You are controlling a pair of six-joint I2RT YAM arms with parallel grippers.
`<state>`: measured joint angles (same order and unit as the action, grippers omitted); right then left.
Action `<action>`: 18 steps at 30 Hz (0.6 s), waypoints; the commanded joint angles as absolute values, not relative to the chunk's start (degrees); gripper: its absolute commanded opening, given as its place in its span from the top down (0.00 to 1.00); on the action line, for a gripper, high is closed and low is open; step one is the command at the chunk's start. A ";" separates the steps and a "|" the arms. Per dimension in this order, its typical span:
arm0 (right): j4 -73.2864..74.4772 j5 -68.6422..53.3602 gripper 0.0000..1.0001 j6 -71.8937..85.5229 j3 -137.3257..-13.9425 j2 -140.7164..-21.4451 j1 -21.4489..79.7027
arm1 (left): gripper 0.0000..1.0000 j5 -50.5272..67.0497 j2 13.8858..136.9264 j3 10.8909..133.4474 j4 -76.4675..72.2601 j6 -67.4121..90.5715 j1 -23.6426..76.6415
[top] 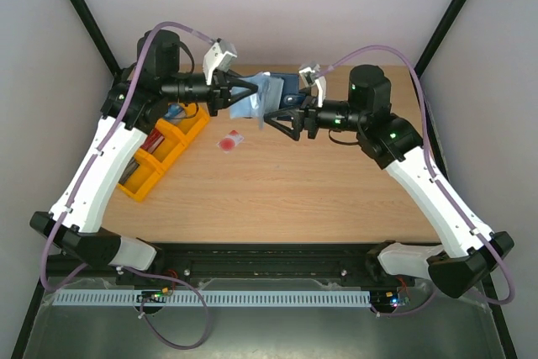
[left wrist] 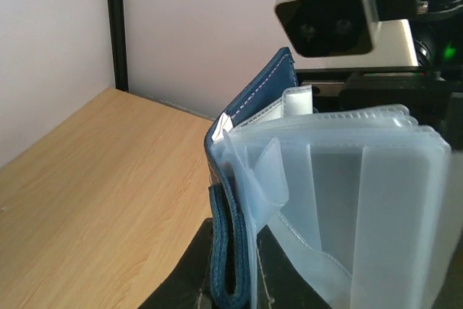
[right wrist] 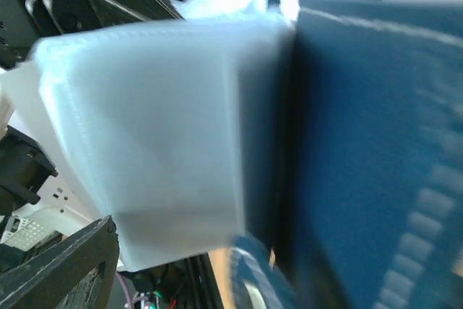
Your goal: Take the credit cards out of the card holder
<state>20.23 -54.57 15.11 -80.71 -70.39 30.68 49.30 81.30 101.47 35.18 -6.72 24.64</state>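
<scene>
The card holder (top: 290,87) is held up above the far middle of the table, navy cover open, pale clear sleeves (top: 250,105) fanned out. My left gripper (top: 244,92) is shut on its folded navy edge (left wrist: 230,251); the sleeves (left wrist: 354,200) spread to the right. My right gripper (top: 280,124) is open just below and right of the holder. In the right wrist view the blurred navy cover (right wrist: 376,142) and sleeves (right wrist: 145,128) fill the frame, with one finger (right wrist: 65,265) at lower left. A white card with a red round mark (top: 231,142) lies on the table. The dark grey card is hidden.
An orange three-compartment tray (top: 143,178) with small items in it lies at the left, under the left arm. The table's back edge and the enclosure's black posts are close behind the grippers.
</scene>
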 commanded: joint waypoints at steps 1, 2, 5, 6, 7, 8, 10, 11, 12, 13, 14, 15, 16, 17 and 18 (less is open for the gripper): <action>13.84 -50.20 0.16 19.50 -81.44 -69.43 32.58 | 0.98 49.21 80.43 100.83 29.81 -2.75 25.62; 13.13 -48.92 0.15 19.84 -81.20 -69.39 32.82 | 0.98 49.20 80.43 100.66 29.72 -2.59 25.78; 13.00 -42.48 0.20 20.22 -80.67 -69.38 33.21 | 0.98 49.69 80.43 100.21 29.31 -2.13 25.99; 13.53 -40.27 0.23 20.00 -80.79 -69.49 33.20 | 0.98 49.88 80.47 100.08 29.23 -2.07 26.01; 13.95 -38.73 0.27 19.88 -80.84 -69.64 33.18 | 0.98 49.99 80.43 100.03 29.19 -1.97 26.02; 13.93 -38.07 0.29 19.98 -80.86 -69.85 33.22 | 0.98 50.08 80.42 99.95 29.14 -1.94 26.02; 12.95 -38.12 0.33 20.89 -80.77 -70.36 33.27 | 0.98 50.14 80.46 99.81 29.02 -1.76 26.10; 12.70 -38.08 0.35 21.13 -80.82 -70.64 33.31 | 0.98 50.32 80.47 99.76 29.01 -1.76 26.10; 12.66 -37.76 0.38 21.30 -80.84 -70.87 33.33 | 0.98 50.54 80.44 99.76 28.84 -1.64 26.10; 12.59 -37.43 0.39 21.42 -81.08 -71.11 33.38 | 0.98 50.80 80.51 99.76 28.77 -1.49 26.10; 12.46 -37.36 0.39 21.58 -81.19 -71.30 33.40 | 0.98 51.26 80.60 99.76 28.62 -1.39 26.10; 12.18 -37.61 0.39 21.78 -81.27 -71.59 33.40 | 0.98 51.59 80.68 99.70 28.51 -1.26 26.17; 11.87 -38.07 0.39 21.99 -81.44 -71.90 33.40 | 0.98 52.13 80.78 99.79 28.37 -1.19 26.32; 11.71 -38.51 0.40 22.17 -81.61 -72.24 33.40 | 0.98 52.72 80.88 99.76 28.24 -1.08 26.43; 11.74 -38.99 0.43 22.31 -81.78 -72.70 33.40 | 0.98 53.34 80.86 99.76 28.16 -0.99 26.56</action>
